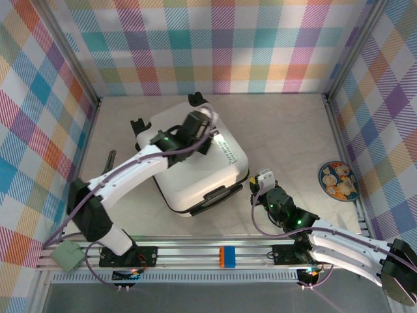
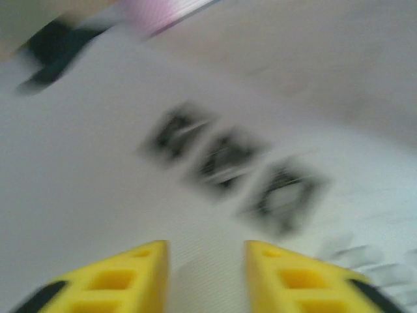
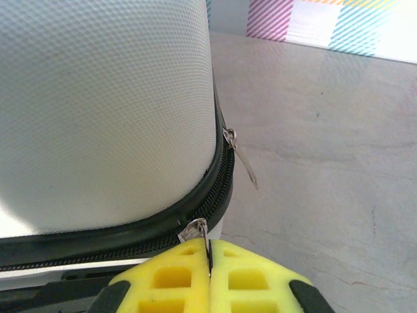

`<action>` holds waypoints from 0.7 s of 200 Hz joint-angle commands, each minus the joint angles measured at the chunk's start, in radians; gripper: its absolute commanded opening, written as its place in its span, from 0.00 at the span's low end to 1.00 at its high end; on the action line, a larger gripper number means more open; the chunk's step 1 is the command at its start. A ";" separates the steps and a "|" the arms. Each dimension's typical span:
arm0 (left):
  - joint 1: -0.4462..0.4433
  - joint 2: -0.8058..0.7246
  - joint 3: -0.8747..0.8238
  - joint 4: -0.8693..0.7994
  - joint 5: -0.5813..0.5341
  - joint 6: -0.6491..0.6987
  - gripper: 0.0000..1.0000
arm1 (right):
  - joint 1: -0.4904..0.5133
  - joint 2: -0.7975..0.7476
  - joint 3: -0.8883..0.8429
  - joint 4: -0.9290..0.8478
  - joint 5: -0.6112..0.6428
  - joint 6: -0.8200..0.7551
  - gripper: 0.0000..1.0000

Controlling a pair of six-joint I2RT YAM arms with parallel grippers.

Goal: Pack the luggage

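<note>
1. luggage (image 1: 195, 169): closed, lying flat mid-table (image 1: 287, 130), white shell up, wheels toward the far wall, handle on the near side. well apart from the plate (image 1: 337, 180) at the right edge.
2. flat-and-shut pose probably chosen so the zipper track (image 3: 130, 242) runs round the side, within reach of the right arm. teeth meshed left of the slider. stretch round the corner too unclear to call.
3. right gripper (image 3: 210, 251): at the near right corner of the case, fingers pressed together, clamped on the zipper pull (image 3: 195, 229). thin metal tab pinched between the yellow pads, slider just above the fingertips.
4. second pull (image 3: 244, 163): further round the corner, dangling free, gripped by nothing.
5. left gripper (image 2: 207, 251): over the top shell, just near the printed marks (image 2: 228, 163). fingers apart, nothing between them, only white shell visible through the gap. wrist view badly blurred, so contact with the shell impossible to confirm.
6. likely reason for the split: one arm up top to steady or press the lid, the other low on the zip to drag the slider along the track.
7. judged stage: contents in, closing step in hand, zip run not finished as far as can be told.
8. risks: slim tab slipping out of the pads under pull; case sliding on the smooth table if nothing pins it; slider binding at the corner curve.
</note>
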 commanded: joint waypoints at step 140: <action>0.293 -0.376 -0.408 -0.120 0.003 -0.397 0.79 | 0.004 0.031 0.070 -0.033 -0.108 0.004 0.00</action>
